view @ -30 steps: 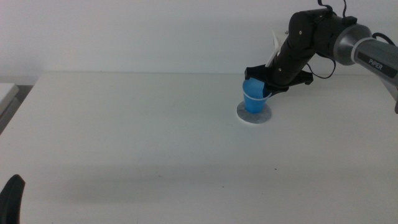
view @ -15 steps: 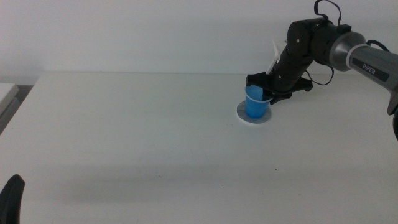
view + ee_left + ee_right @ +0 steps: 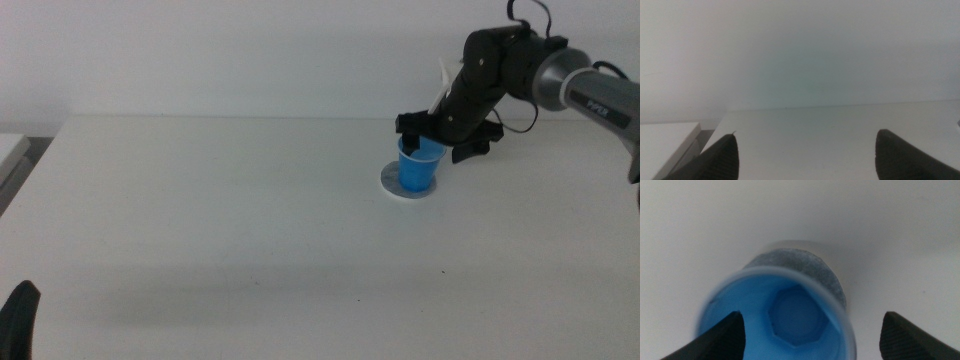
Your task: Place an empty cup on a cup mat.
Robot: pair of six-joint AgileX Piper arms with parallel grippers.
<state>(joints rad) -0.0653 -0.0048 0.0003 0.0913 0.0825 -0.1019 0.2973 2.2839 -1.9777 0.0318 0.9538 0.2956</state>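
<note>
The bright blue cup [image 3: 419, 168] stands upright on the grey cup mat [image 3: 393, 185] at the table's right middle. My right gripper [image 3: 440, 139] is open, its jaws spread on either side of the cup's rim and not touching it. In the right wrist view the empty cup [image 3: 785, 312] fills the middle, with the mottled mat [image 3: 807, 267] showing behind it and both jaws wide apart. My left gripper [image 3: 805, 150] is open and empty; it waits at the near left edge of the table [image 3: 18, 318].
A white table [image 3: 220, 220] carries everything. A pale flat surface [image 3: 10, 150] sits beyond the table's left edge, also in the left wrist view [image 3: 665, 142]. A thin white piece is part of the right arm's gripper.
The cup has come down onto the mat and stands upright. My right gripper has opened, let go of the cup and sunk slightly.
</note>
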